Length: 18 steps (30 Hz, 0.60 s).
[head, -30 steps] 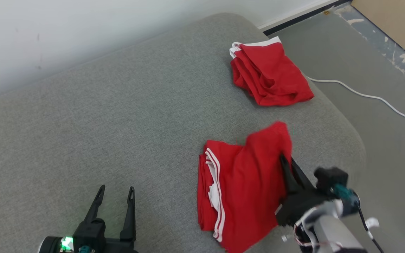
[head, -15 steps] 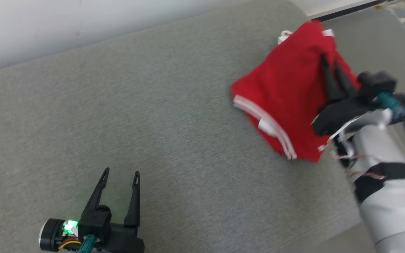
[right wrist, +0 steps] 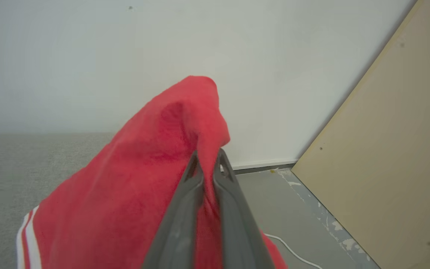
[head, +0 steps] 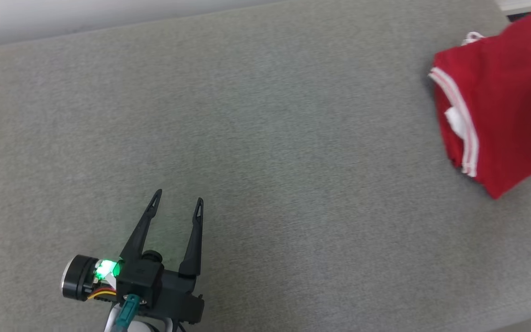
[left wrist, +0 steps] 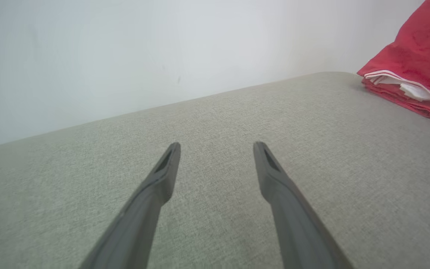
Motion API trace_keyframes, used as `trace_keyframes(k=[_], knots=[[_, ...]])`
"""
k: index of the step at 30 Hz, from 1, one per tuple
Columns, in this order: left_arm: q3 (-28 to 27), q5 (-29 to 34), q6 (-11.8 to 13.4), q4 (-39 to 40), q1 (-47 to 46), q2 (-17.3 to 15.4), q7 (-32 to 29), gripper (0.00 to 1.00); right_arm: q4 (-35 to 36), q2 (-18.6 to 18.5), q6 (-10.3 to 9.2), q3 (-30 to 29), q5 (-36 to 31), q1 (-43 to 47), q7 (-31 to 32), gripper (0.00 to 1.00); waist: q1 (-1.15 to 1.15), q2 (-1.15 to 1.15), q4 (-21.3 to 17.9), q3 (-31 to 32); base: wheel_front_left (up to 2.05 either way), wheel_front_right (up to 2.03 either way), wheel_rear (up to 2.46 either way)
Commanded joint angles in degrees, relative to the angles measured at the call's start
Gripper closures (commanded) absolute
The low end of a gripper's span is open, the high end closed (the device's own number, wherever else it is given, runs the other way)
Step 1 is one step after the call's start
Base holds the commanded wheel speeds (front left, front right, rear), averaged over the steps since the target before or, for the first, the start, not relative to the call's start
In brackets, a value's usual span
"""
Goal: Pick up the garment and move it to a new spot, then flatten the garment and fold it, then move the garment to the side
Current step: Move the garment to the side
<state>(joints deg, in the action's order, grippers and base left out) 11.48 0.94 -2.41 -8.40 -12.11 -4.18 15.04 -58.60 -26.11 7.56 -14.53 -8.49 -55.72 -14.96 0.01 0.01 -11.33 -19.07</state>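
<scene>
Moved since a second ago: the garment [head: 510,115], red with white stripes, then lay on the grey upholstered surface [head: 265,138] with the right fingers at its far edge. It is now lifted by that edge and carried up toward the right border of the head view. The head camera has itself swung, so the surface sits differently in frame. Right fingers [right wrist: 183,209]: closed tight, a peak of red cloth pinched between the tips. The rest of the garment [right wrist: 125,186] drapes down and to their left in the right wrist view, with the striped hem at the lower left. Left fingers [head: 142,228]: spread wide, holding nothing, low over bare grey fabric at the lower left of the head view, with a green light [head: 105,269] lit on the wrist behind them. Garment relative to the left fingers [left wrist: 155,190]: well apart, far off to their right. In the left wrist view its folded striped edge [left wrist: 420,48] shows at the upper right, down at the surface; whether it rests there or hangs just clear cannot be told. Background, right wrist view: pale wall [right wrist: 88,56], grey floor [right wrist: 271,209], white cable [right wrist: 293,254] on the floor, tan board [right wrist: 386,149] at the right.
</scene>
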Motion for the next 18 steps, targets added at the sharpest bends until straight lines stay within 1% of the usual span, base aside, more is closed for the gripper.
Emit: trace_keyframes(k=[1,5,7,9,10,11,12,13,14,16,18], knots=[[0.3,0.4,0.3,0.4,-0.9,-0.4,0.2,0.00,-0.3,-1.2,-0.18,-2.3,-2.2,-0.8,-0.3,1.00,-0.01,-0.01,2.6,-1.4,0.00,0.00,0.00],[0.8,0.1,1.0,0.6,-0.2,-0.9,0.2,0.00,-1.6,-3.0,-0.18,-9.6,-9.0,-0.4,-0.1,1.00,-0.01,-0.01,3.9,-1.4,0.00,0.00,0.00],[0.9,-0.2,1.3,0.6,0.3,-1.2,0.2,0.00,-1.7,-3.5,-0.18,-13.5,-12.2,-0.2,0.9,1.00,-0.01,-0.01,4.3,-1.3,0.00,0.00,0.00],[1.1,-0.4,1.4,0.6,0.5,-1.3,0.2,0.00,-1.1,-3.1,-0.18,-17.3,-15.5,0.5,1.8,1.00,-0.01,-0.01,4.7,-1.2,0.00,0.00,0.00],[1.2,-0.4,1.5,0.6,0.7,-1.4,0.2,0.00,-0.7,-2.6,-0.18,-19.2,-17.0,0.9,2.1,0.67,-0.01,-0.01,4.8,-1.1,0.00,0.00,0.00],[1.2,-0.4,1.5,0.6,0.7,-1.4,0.2,0.00,-0.7,-2.6,-0.18,-19.2,-17.0,0.9,2.1,0.67,-0.01,-0.01,4.8,-1.1,0.00,0.00,0.00],[1.2,-0.5,1.7,0.6,0.8,-1.5,0.2,0.00,-0.3,-2.1,-0.18,-21.1,-18.4,1.2,2.1,0.55,-0.01,-0.01,4.9,-1.0,0.00,0.00,0.00],[1.3,-0.6,1.8,0.6,0.9,-1.6,0.2,0.00,0.0,-1.6,-0.18,-22.7,-20.0,1.7,2.3,0.09,-0.01,-0.01,5.0,-0.9,0.00,0.00,0.00],[1.3,-0.7,1.9,0.6,0.9,-1.6,0.2,0.00,0.4,-1.1,-0.18,-24.2,-21.3,2.1,2.2,0.00,-0.01,-0.01,5.0,-0.8,0.00,0.00,0.00],[1.2,-1.0,2.0,0.5,1.0,-1.6,0.2,0.00,1.4,0.0,-0.18,-26.8,-23.9,2.6,1.9,0.00,-0.01,-0.01,5.0,-0.5,0.00,0.00,0.00],[1.1,-1.1,2.3,0.5,1.2,-1.7,0.2,0.00,1.4,1.2,-0.18,-28.2,-25.3,2.5,1.1,0.00,-0.01,-0.01,4.8,-0.3,0.00,0.00,0.00]])
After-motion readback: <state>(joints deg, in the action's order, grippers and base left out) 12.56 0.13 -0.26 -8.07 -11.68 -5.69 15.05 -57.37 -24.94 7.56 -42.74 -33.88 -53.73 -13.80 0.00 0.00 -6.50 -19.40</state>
